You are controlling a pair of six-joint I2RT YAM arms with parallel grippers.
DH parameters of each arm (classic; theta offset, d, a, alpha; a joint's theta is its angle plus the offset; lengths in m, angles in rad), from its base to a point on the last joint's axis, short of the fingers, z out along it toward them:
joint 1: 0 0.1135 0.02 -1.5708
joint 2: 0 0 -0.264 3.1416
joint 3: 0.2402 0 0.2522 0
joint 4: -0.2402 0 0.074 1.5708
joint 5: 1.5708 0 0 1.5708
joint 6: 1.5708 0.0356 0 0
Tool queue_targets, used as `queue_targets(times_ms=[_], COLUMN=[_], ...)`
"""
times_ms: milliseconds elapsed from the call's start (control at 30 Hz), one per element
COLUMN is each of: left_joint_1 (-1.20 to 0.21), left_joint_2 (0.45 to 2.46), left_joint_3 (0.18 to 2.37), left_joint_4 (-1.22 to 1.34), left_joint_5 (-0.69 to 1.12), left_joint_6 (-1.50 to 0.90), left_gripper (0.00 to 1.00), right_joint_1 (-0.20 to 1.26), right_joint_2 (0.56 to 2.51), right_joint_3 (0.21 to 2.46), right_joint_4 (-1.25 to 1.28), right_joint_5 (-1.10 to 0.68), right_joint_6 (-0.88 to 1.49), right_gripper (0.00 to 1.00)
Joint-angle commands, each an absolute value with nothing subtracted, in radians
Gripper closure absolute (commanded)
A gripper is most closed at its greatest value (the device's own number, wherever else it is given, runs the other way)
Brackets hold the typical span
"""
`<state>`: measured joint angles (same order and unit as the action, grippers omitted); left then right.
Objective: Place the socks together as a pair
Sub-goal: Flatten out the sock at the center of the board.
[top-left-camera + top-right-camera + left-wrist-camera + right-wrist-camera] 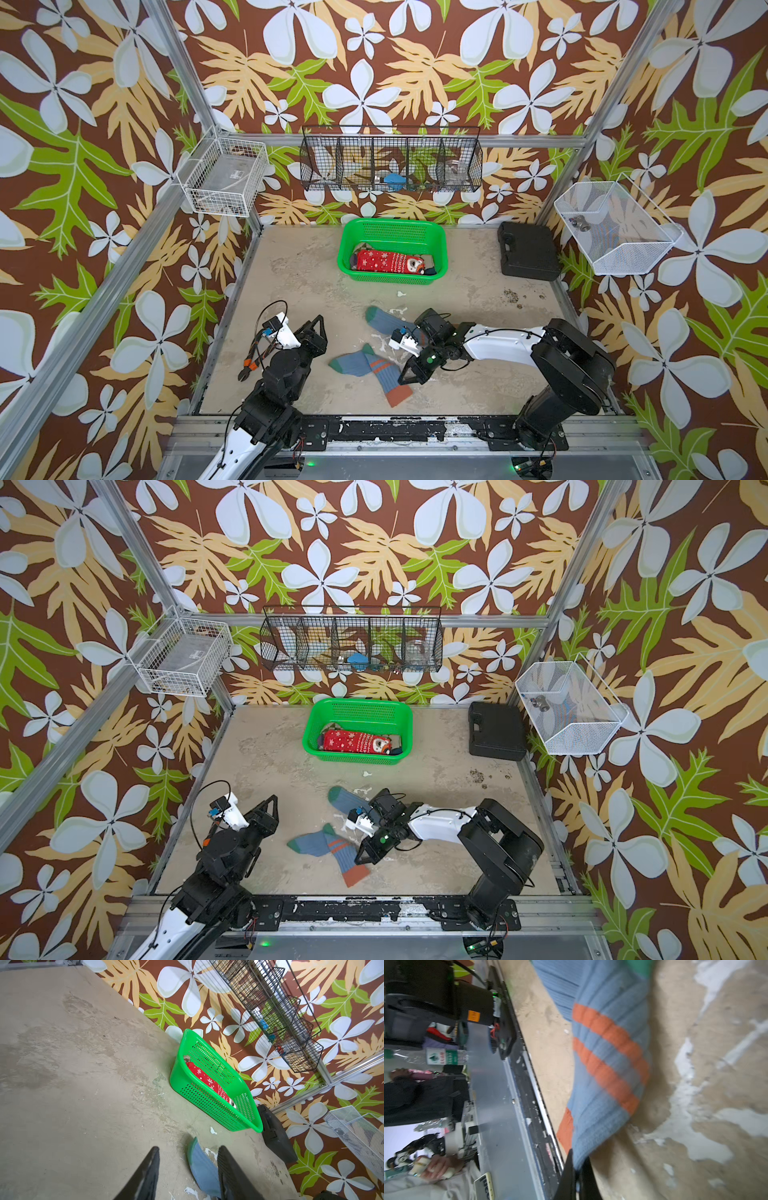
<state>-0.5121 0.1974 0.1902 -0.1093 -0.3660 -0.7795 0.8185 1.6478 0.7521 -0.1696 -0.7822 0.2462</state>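
Tabletop point(299, 266) — worn beige, paint-flecked — inside floral-papered walls point(415, 62), aluminium frame point(185, 79)

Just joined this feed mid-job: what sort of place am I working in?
Probably a staged robot test cell, not a home: aluminium frame posts, floral printed walls, a metal base rail carrying the left arm and right arm.
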Motion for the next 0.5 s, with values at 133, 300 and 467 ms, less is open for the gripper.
queue_targets(times_ms=[133,300,467], left_joint_1=[-0.512,-0.512,-0.513], left_joint_2=[0.239,0.202,0.153], left_joint_3=[0.179,0.165,0.182], left_joint_4=[-0.040,-0.051,-0.086], left_joint_5=[-0.330,-0.341,-0.375], left_joint_6=[-0.767,-0.775,-0.766], left_gripper=[0.52,0.52,0.53], right_joint_1=[0.774,0.733,0.732], right_joint_2=[1.628,1.673,1.819], right_joint_3=[0.806,1.081,1.459], right_joint_4=[-0.143,-0.260,-0.397], right_joint_5=[-0.687,-0.683,-0.761], right_joint_6=[0.253,0.210,0.149], right_gripper=[1.00,1.00,1.00])
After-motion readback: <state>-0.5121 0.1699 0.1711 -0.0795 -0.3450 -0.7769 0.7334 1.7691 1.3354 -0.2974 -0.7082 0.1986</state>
